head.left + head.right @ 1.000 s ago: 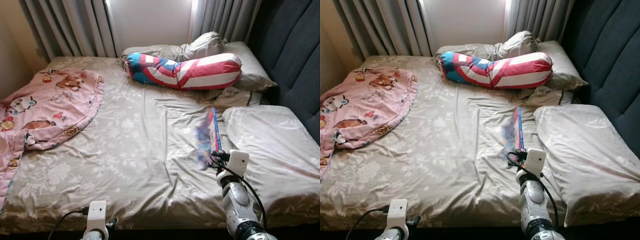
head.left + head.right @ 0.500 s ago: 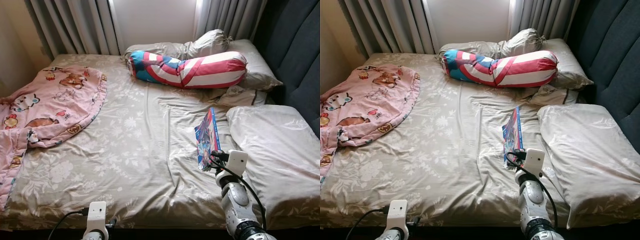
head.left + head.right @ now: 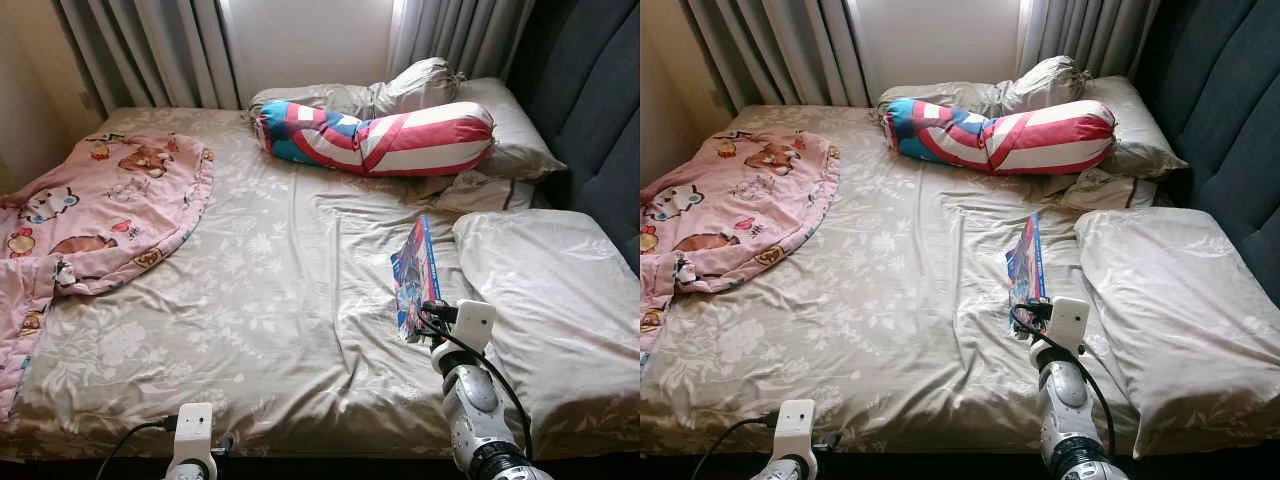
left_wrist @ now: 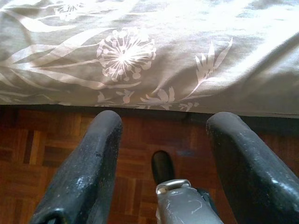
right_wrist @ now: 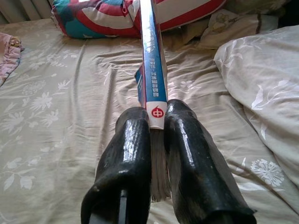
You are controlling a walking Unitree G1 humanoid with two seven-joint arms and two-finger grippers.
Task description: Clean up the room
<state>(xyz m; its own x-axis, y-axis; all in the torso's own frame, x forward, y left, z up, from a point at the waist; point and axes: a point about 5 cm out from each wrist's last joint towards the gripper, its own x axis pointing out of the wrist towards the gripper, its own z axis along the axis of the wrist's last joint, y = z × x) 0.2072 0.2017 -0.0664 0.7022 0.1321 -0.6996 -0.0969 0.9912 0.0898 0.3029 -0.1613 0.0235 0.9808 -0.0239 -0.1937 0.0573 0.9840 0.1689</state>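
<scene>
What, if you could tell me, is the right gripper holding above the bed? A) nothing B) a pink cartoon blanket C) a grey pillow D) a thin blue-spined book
D: the right gripper is shut on the thin blue-spined book, holding it edge-up over the beige floral bedsheet.

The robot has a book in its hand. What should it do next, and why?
Probably carry the thin blue-spined book, already clear of the beige floral bedsheet, to where it is to be put down: the right gripper is shut on its spine, holding it on edge in the air above the bed.
</scene>
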